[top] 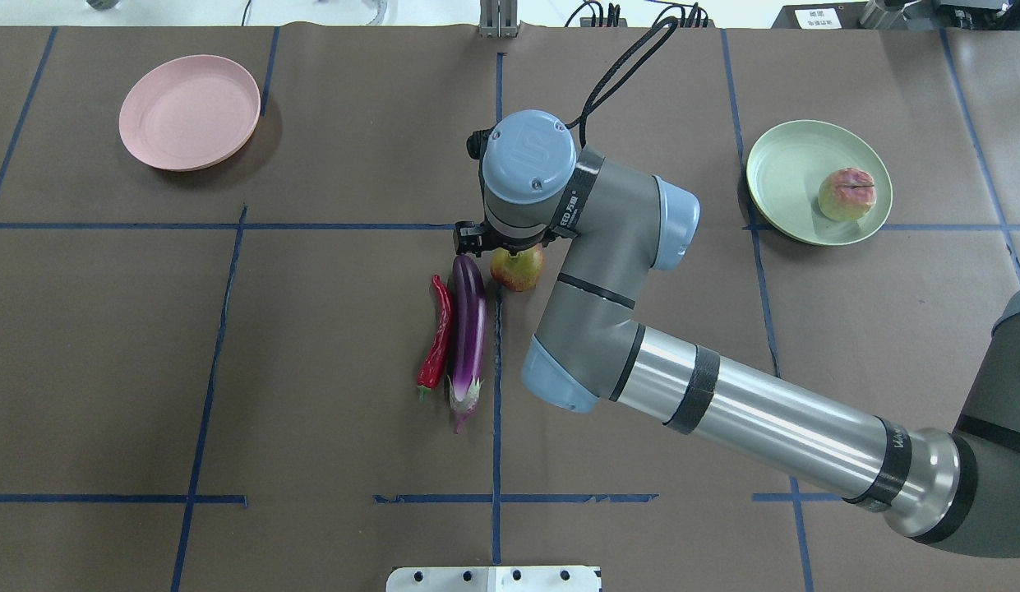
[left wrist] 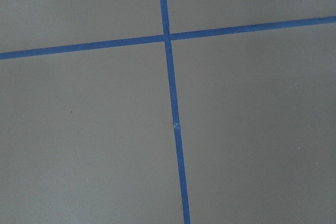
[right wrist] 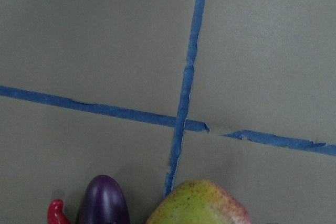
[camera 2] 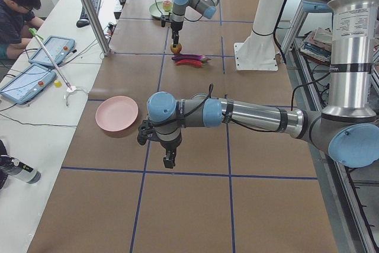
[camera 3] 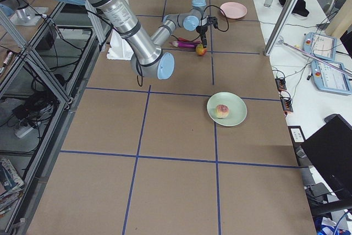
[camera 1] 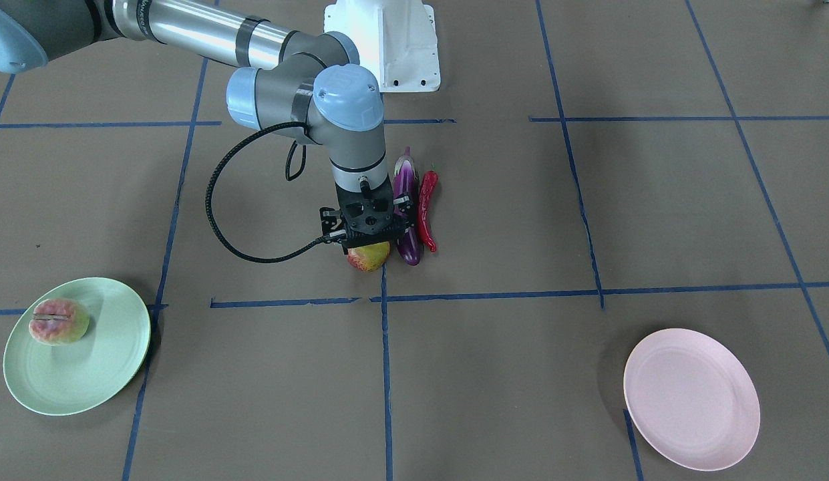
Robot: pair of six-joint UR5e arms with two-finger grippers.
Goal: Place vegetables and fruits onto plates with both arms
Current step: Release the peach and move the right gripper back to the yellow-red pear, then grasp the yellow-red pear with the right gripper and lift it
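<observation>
My right gripper point(camera 1: 367, 242) hangs straight down over the green-and-red pomegranate point(camera 1: 369, 257), which sits on the table; its jaws look spread, close over the fruit's top. The purple eggplant point(camera 1: 405, 182) and the red chili pepper point(camera 1: 427, 210) lie side by side right beside it. The peach-like fruit point(camera 1: 58, 321) lies on the mint green plate point(camera 1: 107, 394). The pink plate point(camera 1: 691, 399) holds nothing. My left gripper point(camera 2: 169, 159) shows only in the exterior left view, pointing down over bare table near the pink plate point(camera 2: 116, 112); I cannot tell its state.
The white base block point(camera 1: 387, 47) stands at the robot's edge of the table. Blue tape lines point(camera 1: 385, 374) cross the brown table cover. The right arm's forearm point(top: 756, 411) stretches over the table's right half. Operators' tablets and a person point(camera 2: 18, 10) are beyond the table's far side.
</observation>
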